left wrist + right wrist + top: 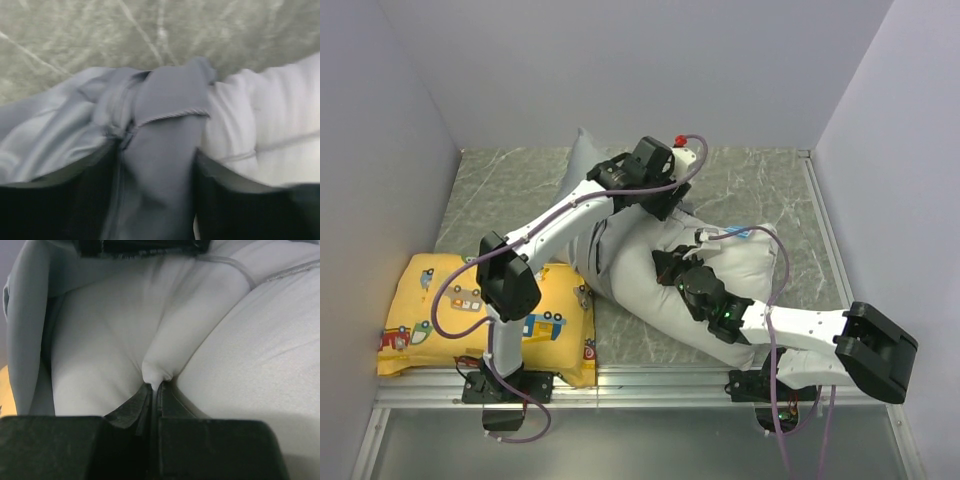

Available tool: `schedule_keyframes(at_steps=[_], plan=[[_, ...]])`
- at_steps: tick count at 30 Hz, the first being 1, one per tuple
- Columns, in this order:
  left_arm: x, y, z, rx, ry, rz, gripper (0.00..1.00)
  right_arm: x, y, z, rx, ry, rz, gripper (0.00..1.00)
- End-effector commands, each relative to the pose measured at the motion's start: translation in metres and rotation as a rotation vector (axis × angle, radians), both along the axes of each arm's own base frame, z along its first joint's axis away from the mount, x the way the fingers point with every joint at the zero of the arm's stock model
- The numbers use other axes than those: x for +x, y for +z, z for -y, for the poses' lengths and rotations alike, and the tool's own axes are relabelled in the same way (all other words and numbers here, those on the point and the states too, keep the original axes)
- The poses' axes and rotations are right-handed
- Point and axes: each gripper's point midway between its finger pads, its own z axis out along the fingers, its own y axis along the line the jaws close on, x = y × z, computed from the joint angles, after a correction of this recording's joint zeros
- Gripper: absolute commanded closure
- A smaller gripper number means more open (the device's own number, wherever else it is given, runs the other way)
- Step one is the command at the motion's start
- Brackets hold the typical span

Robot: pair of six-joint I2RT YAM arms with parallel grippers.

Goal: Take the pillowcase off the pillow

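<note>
Hold the right gripper [154, 387] clamped on its pinched nub of the white pillow [115, 330], anchoring the pillow's middle well above the table [760, 190]. Check the left gripper [157, 165] before hauling: seen with its dark fingers [55, 200] apart and a hemmed fold of the grey pillowcase [60, 130] filling the gap, not yet clamped. Close firmly on that hem, taking cloth only and none of the white pillow just beside it. Then draw away from the anchor, straight along the pillow's length, low and steady, avoiding any sideways tug likely to bunch the satin or pull the pinch loose. Find the pillow mid-table, just beside the right edge of the yellow vehicle-print cushion [430, 300]. Read its long axis as a diagonal, far-left to near-right: bared white end pointing near-right toward the right arm's base, grey-sleeved end pointing far-left.
</note>
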Motion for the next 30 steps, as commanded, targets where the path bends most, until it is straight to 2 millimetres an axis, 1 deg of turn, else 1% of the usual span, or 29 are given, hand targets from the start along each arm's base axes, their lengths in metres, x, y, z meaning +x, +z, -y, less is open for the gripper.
schedule_keyframes(at_steps=[1,2,3,4,5,7,8,9,10,11,12,13,14,15,16,17,18,19,20,21,22,23,24,25,26,27,28,29,30], plan=[[0.031,-0.011,-0.023,0.129,0.133,0.077,0.44,-0.037,-0.083,0.008,-0.265,0.116,-0.211,1.0],[0.052,-0.008,-0.032,0.163,0.232,0.138,0.77,-0.033,-0.078,0.007,-0.273,0.1,-0.203,1.0],[0.062,-0.004,-0.035,0.166,0.272,0.163,0.91,-0.03,-0.075,0.007,-0.283,0.091,-0.2,1.0],[0.077,0.001,-0.044,0.169,0.326,0.192,1.0,-0.026,-0.072,0.008,-0.295,0.079,-0.196,1.0],[0.095,0.019,-0.044,0.124,0.386,0.24,1.0,-0.022,-0.067,0.006,-0.305,0.068,-0.196,1.0],[0.117,0.047,-0.052,0.061,0.454,0.304,1.0,-0.014,-0.062,0.008,-0.314,0.05,-0.193,1.0],[0.124,0.074,-0.052,0.002,0.48,0.357,1.0,-0.008,-0.061,0.006,-0.326,0.04,-0.203,1.0],[0.131,0.099,-0.049,-0.06,0.496,0.418,1.0,0.0,-0.061,0.009,-0.332,0.019,-0.216,1.0],[0.132,0.119,-0.048,-0.102,0.508,0.461,1.0,0.004,-0.067,0.013,-0.358,0.01,-0.241,1.0],[0.128,0.154,-0.052,-0.174,0.524,0.514,1.0,0.025,-0.069,0.025,-0.359,-0.048,-0.267,1.0],[0.126,0.183,-0.051,-0.258,0.529,0.564,1.0,0.035,-0.072,0.029,-0.353,-0.062,-0.287,1.0],[0.122,0.204,-0.052,-0.317,0.527,0.593,1.0,0.044,-0.075,0.033,-0.331,-0.061,-0.317,1.0],[0.109,0.234,-0.057,-0.396,0.522,0.62,1.0,0.066,-0.074,0.048,-0.309,-0.114,-0.342,1.0],[0.101,0.252,-0.059,-0.44,0.505,0.641,1.0,0.076,-0.073,0.055,-0.294,-0.132,-0.359,1.0],[0.093,0.274,-0.054,-0.541,0.474,0.657,1.0,0.085,-0.069,0.057,-0.286,-0.135,-0.363,1.0],[0.078,0.292,-0.061,-0.595,0.459,0.664,1.0,0.092,-0.068,0.062,-0.29,-0.155,-0.373,1.0],[0.069,0.302,-0.06,-0.637,0.427,0.672,1.0,0.11,-0.048,0.064,-0.266,-0.179,-0.343,1.0],[0.06,0.317,-0.059,-0.689,0.39,0.694,1.0,0.118,-0.039,0.066,-0.263,-0.192,-0.332,1.0],[0.044,0.325,-0.055,-0.728,0.32,0.684,1.0,0.129,-0.022,0.064,-0.249,-0.205,-0.312,1.0],[0.036,0.331,-0.054,-0.754,0.282,0.682,1.0,0.137,-0.013,0.067,-0.235,-0.224,-0.298,1.0],[0.027,0.335,-0.051,-0.777,0.248,0.678,1.0,0.14,-0.009,0.068,-0.231,-0.228,-0.301,1.0],[0.013,0.339,-0.048,-0.818,0.186,0.657,1.0,0.144,0.0,0.066,-0.215,-0.232,-0.291,1.0],[0.006,0.337,-0.046,-0.832,0.159,0.638,1.0,0.145,0.002,0.067,-0.207,-0.237,-0.288,1.0],[-0.004,0.327,-0.044,-0.852,0.138,0.592,1.0,0.146,0.003,0.066,-0.18,-0.24,-0.286,1.0],[-0.014,0.322,-0.036,-0.868,0.074,0.558,1.0,0.138,-0.009,0.068,-0.183,-0.233,-0.311,1.0],[-0.02,0.314,-0.033,-0.876,0.058,0.522,1.0,0.137,-0.011,0.064,-0.156,-0.213,-0.306,1.0],[-0.024,0.302,-0.031,-0.88,0.049,0.483,1.0,0.132,-0.019,0.061,-0.139,-0.203,-0.322,1.0],[-0.029,0.267,-0.029,-0.876,0.068,0.384,1.0,0.125,-0.038,0.063,-0.139,-0.196,-0.348,1.0],[-0.035,0.258,-0.026,-0.905,0.046,0.36,0.99,0.119,-0.048,0.06,-0.129,-0.17,-0.366,1.0]])
